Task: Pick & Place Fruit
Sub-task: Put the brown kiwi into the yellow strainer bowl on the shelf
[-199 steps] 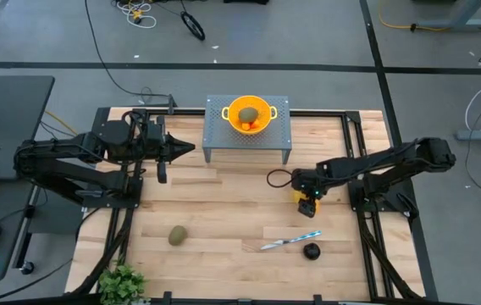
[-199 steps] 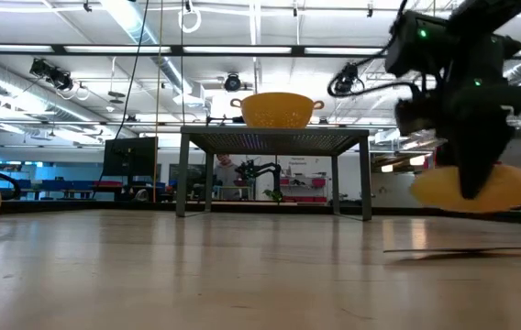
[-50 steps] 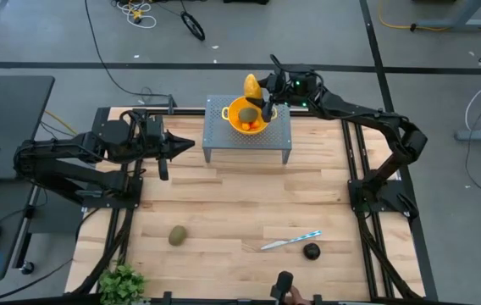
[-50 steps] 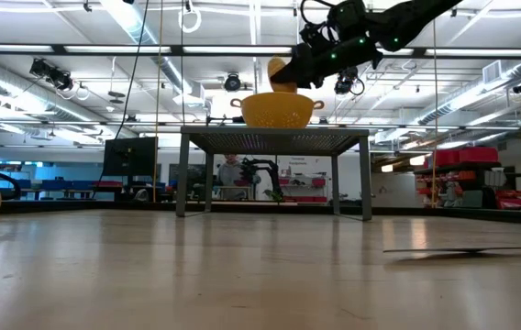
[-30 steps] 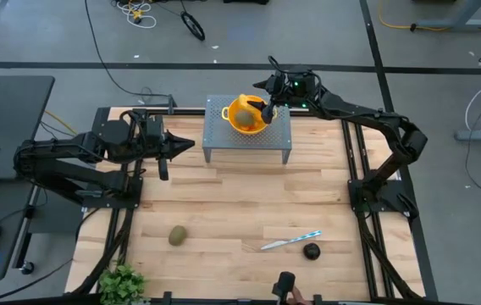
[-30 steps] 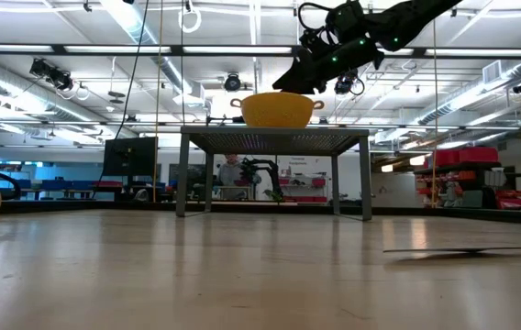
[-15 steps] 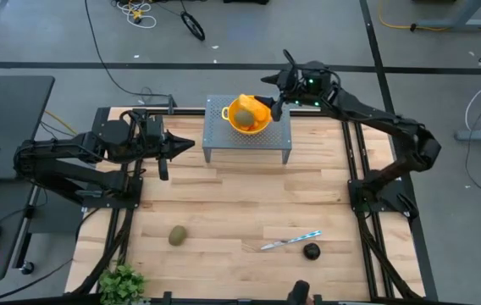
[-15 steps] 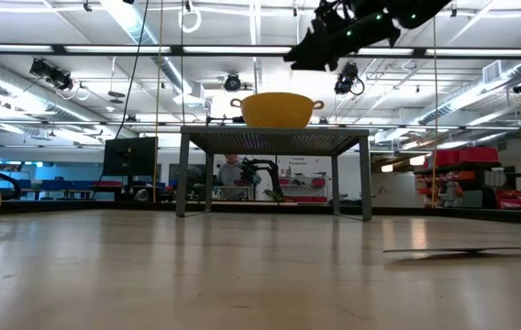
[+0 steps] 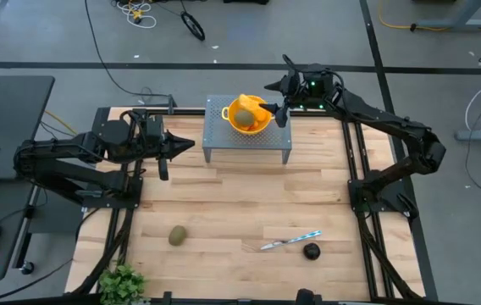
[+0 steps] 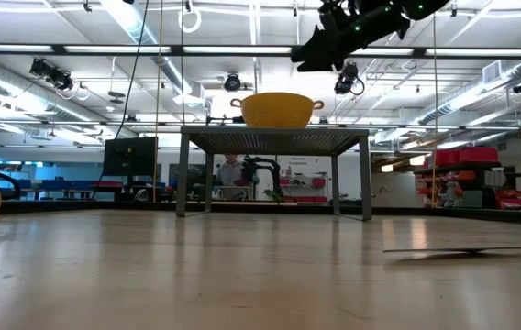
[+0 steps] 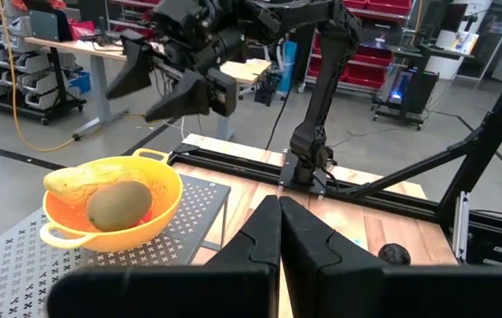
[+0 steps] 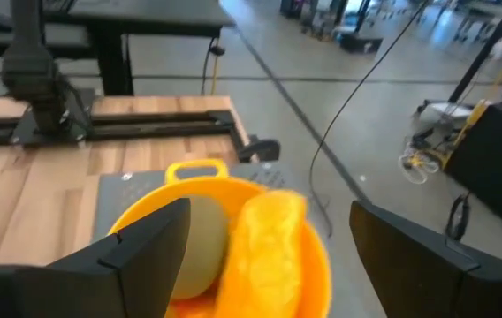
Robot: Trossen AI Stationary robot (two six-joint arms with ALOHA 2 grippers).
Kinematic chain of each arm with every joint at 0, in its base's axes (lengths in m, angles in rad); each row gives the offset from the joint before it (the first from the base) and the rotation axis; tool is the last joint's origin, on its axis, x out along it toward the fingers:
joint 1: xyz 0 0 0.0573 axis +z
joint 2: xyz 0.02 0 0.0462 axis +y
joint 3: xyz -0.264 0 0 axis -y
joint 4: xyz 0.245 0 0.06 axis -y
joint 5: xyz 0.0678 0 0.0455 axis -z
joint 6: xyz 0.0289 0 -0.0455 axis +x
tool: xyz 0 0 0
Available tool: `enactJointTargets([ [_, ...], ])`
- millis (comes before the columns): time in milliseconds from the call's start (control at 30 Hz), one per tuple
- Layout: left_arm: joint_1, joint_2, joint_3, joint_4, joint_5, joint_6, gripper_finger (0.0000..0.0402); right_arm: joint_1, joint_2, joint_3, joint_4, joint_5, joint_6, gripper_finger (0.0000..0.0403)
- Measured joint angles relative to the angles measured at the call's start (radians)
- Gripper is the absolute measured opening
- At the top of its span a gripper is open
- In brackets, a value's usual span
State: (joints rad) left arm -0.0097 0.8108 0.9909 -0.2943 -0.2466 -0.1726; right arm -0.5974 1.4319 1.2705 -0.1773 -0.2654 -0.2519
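Note:
The yellow bowl (image 9: 247, 115) stands on a grey perforated stand (image 9: 246, 140) at the table's far side. In it lie a yellow-orange oblong fruit (image 12: 267, 247) and an olive-brown oval fruit (image 12: 200, 246). My right gripper (image 9: 276, 99) hovers open above and just right of the bowl, touching nothing. My left gripper (image 9: 183, 149) waits shut, left of the stand. A second olive-brown fruit (image 9: 178, 235) and a dark round fruit (image 9: 311, 251) rest on the table near its front.
A slim knife (image 9: 290, 241) with a pale blue handle lies beside the dark round fruit. A small green plant (image 9: 122, 284) sits at the front left corner. Bare wood lies between the stand and the front objects.
My right gripper has risen from low on the table's right side and moved in to the bowl, opening wider. The yellow-orange fruit, held above the bowl a little earlier, now lies inside it beside the olive-brown one.

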Motion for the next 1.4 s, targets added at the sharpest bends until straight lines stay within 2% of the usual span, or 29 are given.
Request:
enactJointTargets([
  [300,0.0,0.0,0.0,0.0,0.0,0.0,0.0004,0.07,0.0,0.0,-0.04,0.001,0.0,0.0317],
  [600,0.0,0.0,0.0,0.0,-0.002,0.0,0.0004,0.162,0.001,0.0,-0.051,0.001,0.018,0.029],
  [867,0.0,0.0,0.0,0.0,-0.004,0.002,0.0005,0.187,0.001,0.0,-0.051,0.002,0.019,0.0268],
  [1167,0.0,0.0,0.0,0.0,-0.004,0.004,0.0005,0.187,-0.067,0.0,-0.05,0.002,0.204,0.0223],
  [1400,0.0,0.0,0.0,0.0,-0.004,0.014,0.0005,0.186,-0.18,0.0,-0.067,0.002,0.245,0.0161],
])
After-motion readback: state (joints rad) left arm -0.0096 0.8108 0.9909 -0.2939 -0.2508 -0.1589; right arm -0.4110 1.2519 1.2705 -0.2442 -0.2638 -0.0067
